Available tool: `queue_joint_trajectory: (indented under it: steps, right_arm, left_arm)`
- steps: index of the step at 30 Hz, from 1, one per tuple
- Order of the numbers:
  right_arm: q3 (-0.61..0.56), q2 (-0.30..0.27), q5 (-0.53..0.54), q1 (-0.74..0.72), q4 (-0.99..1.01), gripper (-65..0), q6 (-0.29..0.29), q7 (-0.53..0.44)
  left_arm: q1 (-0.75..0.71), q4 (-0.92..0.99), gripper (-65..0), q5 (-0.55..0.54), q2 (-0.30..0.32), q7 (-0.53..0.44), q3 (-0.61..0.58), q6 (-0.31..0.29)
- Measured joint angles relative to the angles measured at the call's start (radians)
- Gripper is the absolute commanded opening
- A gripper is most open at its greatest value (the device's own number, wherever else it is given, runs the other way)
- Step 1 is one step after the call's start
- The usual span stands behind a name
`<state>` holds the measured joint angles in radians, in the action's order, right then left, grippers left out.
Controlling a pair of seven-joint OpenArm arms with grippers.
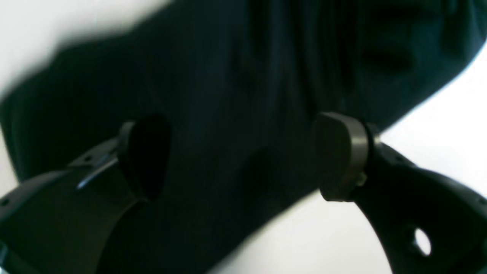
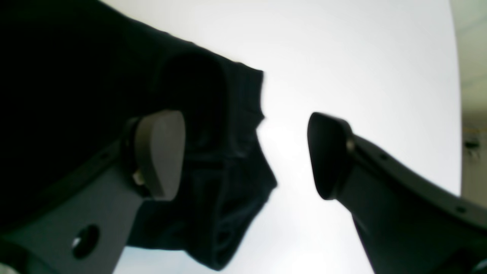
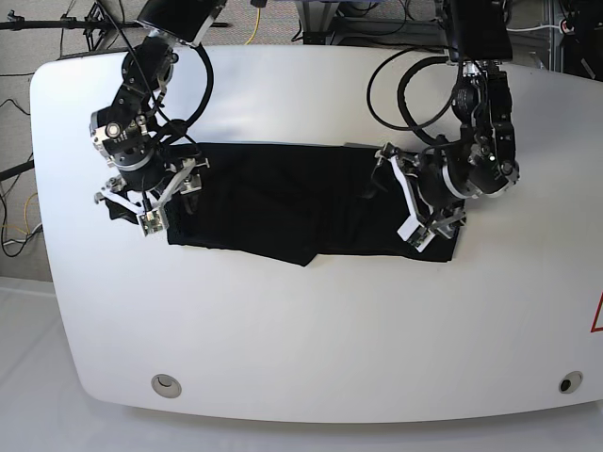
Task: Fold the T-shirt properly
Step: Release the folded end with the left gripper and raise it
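The black T-shirt [image 3: 283, 202] lies as a long band across the middle of the white table [image 3: 301, 339]; no print shows, only black fabric. My left gripper [image 3: 405, 201] is well above the shirt's right end. In the left wrist view it [image 1: 243, 160] is open, with dark fabric [image 1: 243, 76] filling the space between and beyond the fingers. My right gripper [image 3: 144, 202] is at the shirt's left end. In the right wrist view it [image 2: 243, 156] is open, and a crumpled hemmed edge of the shirt [image 2: 236, 171] lies beside one finger, partly inside the gap.
Cables [image 3: 415, 85] loop from the arm bases at the table's back edge. Two round holes [image 3: 167, 383] [image 3: 566, 384] sit near the front edge. Bare white tabletop lies in front of the shirt and behind it.
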<state>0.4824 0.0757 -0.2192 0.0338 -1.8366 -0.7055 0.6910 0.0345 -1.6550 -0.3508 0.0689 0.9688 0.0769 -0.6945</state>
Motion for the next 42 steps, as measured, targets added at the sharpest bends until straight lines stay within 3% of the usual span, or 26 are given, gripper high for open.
queue_joint_trajectory:
  steps: [4,9,19,21,23,26,33,36,42]
  right_arm:
    - [0.000,0.003,-0.015,-0.003,0.002,-23.4,0.000,0.003]
    - [0.003,-0.005,-0.004,-0.011,0.001,-24.2,0.002,0.008]
    - [0.010,-0.026,0.070,0.001,-0.048,-25.3,0.002,0.027]
    - [0.017,-0.029,0.087,0.002,-0.057,-25.3,0.002,0.040]
    - [0.032,-0.032,0.098,0.001,-0.063,-25.0,0.002,0.054]
    - [0.129,-0.006,0.166,-0.005,-0.064,-24.3,-0.012,0.047]
    - [0.253,-0.001,0.115,-0.021,-0.007,-20.4,0.017,0.071]
    - [0.269,-0.001,0.128,-0.046,0.051,-18.0,0.014,0.072]
    - [0.294,-0.010,0.208,-0.127,0.212,-14.1,0.006,0.100]
  left_arm:
    - [0.007,0.016,-15.7,0.067,0.024,-0.144,-0.068,0.002]
    - [0.018,0.018,-21.5,0.059,0.025,-0.208,-0.092,0.000]
    - [0.005,0.031,-26.9,0.048,0.023,-0.221,-0.075,0.001]
    - [-0.003,0.028,-29.4,0.047,0.023,-0.219,-0.072,0.000]
    - [-0.016,0.025,-36.0,0.047,0.023,-0.212,-0.070,0.001]
    - [-0.044,0.035,-39.6,0.048,0.023,-0.237,-0.070,-0.001]
    - [-0.134,0.054,-46.5,0.098,0.024,-0.220,-0.067,-0.003]
    - [-0.142,0.055,-46.0,0.109,0.020,-0.231,-0.057,-0.003]
    - [-0.114,0.059,-39.7,0.148,0.013,-0.364,-0.002,-0.002]
